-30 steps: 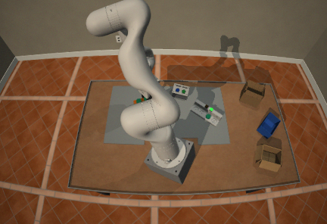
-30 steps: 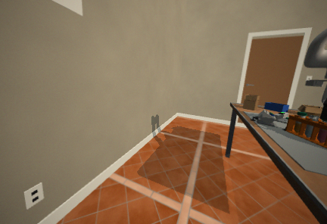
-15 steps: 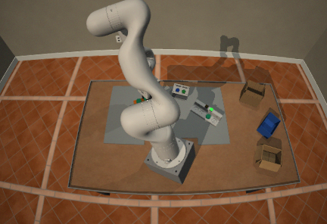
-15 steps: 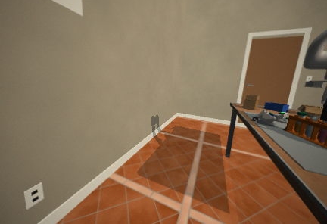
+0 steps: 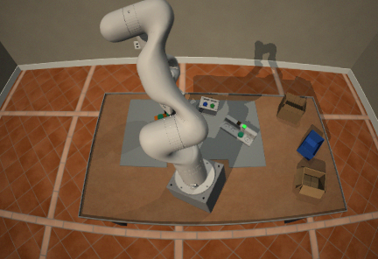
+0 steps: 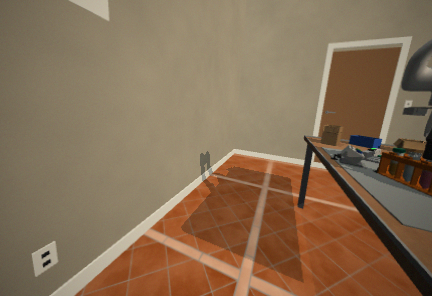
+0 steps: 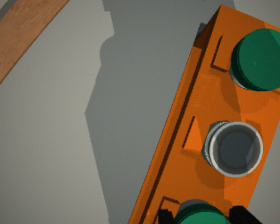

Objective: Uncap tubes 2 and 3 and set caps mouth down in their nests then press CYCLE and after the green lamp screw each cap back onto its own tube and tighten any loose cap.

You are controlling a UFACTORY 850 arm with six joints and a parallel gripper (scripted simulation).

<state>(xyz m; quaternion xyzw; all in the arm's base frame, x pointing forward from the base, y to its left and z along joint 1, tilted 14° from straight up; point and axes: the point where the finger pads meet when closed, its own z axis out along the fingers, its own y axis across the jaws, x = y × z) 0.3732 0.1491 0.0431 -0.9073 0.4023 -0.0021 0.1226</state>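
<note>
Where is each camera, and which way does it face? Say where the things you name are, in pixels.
Top: above the table (image 5: 131,194) (image 6: 345,199), looking down; shows most of the arm (image 5: 153,72) (image 6: 419,74).
Exterior: beside the table, looking along its edge towards a door (image 6: 362,82); part of the arm at right.
Wrist: by the end effector, looking down at the orange decapping station (image 5: 157,117) (image 6: 386,158) (image 7: 191,177); fingertips show.
Top and exterior share a blue bin (image 5: 311,143) (image 6: 365,142).
</note>
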